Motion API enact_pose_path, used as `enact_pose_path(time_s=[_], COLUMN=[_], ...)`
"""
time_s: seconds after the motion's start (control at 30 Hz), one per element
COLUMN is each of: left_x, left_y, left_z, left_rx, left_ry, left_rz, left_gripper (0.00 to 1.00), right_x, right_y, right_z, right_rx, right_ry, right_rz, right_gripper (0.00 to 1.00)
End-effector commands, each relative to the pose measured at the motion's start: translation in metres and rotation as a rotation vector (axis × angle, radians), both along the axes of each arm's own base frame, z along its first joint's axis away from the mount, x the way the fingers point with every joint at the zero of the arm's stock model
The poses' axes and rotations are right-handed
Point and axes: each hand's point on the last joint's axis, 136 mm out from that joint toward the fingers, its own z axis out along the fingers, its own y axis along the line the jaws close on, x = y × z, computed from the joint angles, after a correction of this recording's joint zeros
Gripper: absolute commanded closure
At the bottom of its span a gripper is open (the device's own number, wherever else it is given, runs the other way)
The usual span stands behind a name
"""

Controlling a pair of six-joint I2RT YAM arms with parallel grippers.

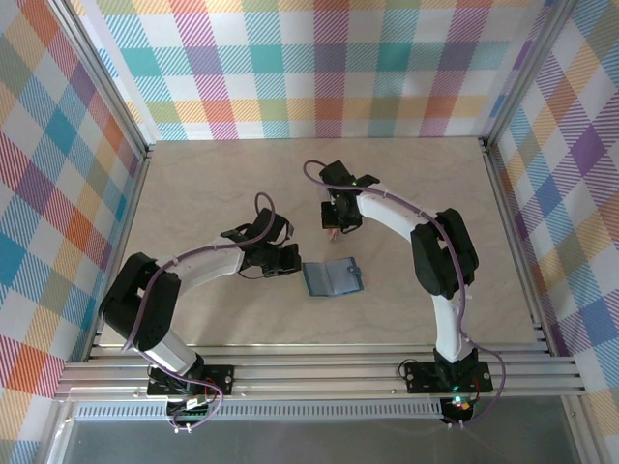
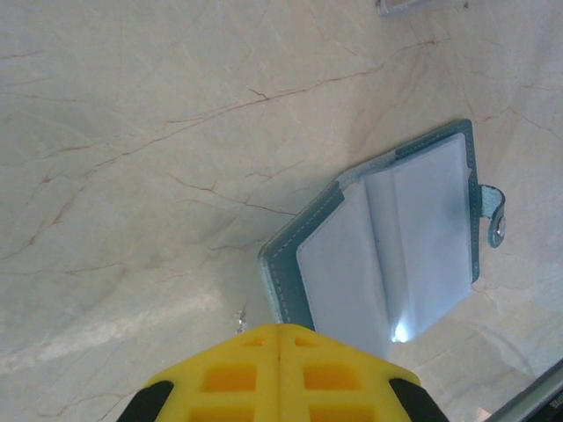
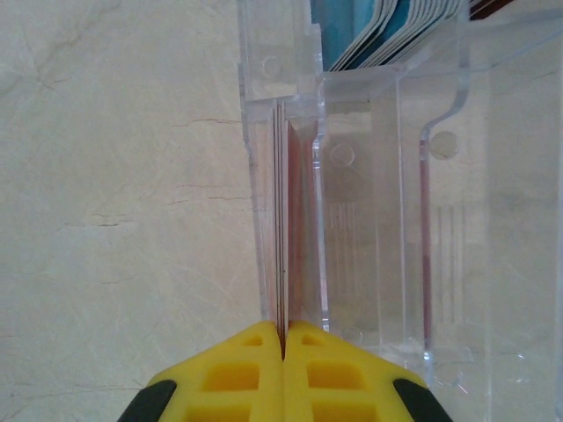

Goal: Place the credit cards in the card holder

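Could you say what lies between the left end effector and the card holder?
Nothing separates left end effector from card holder, in the left wrist view.

The pale marbled table [image 1: 193,193] bears the open teal card holder [image 1: 332,278] and a clear plastic case [image 3: 369,220].

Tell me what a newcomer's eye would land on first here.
The teal card holder lies open in the middle of the table, just beyond the shut left tool. Farther back, the right tool seems shut on a red card standing edge-on in a clear case. Bright plaid walls surround it all.
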Motion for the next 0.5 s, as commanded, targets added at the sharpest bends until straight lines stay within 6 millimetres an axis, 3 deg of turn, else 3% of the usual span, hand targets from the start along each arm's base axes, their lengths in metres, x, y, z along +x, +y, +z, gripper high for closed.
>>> enact_pose_path(time_s=[0.0, 0.27, 0.47], left_x=[0.005, 0.020, 0.047], left_y=[0.007, -0.010, -0.030], left_z=[0.021, 0.067, 0.060], left_rx=[0.019, -0.094, -0.161], left_ry=[-0.036, -0.089, -0.030], left_rz=[0.035, 0.066, 0.099], left_gripper=[0.90, 0.84, 0.92], right_x=[-0.007, -0.013, -0.016], right_y=[0.012, 0.020, 0.020], right_z=[-0.005, 0.002, 0.005], right_rx=[0.033, 0.089, 0.149], right_ry=[0.040, 0.057, 0.076], right_rz=[0.052, 0.105, 0.118], right_gripper=[0.93, 0.82, 0.78])
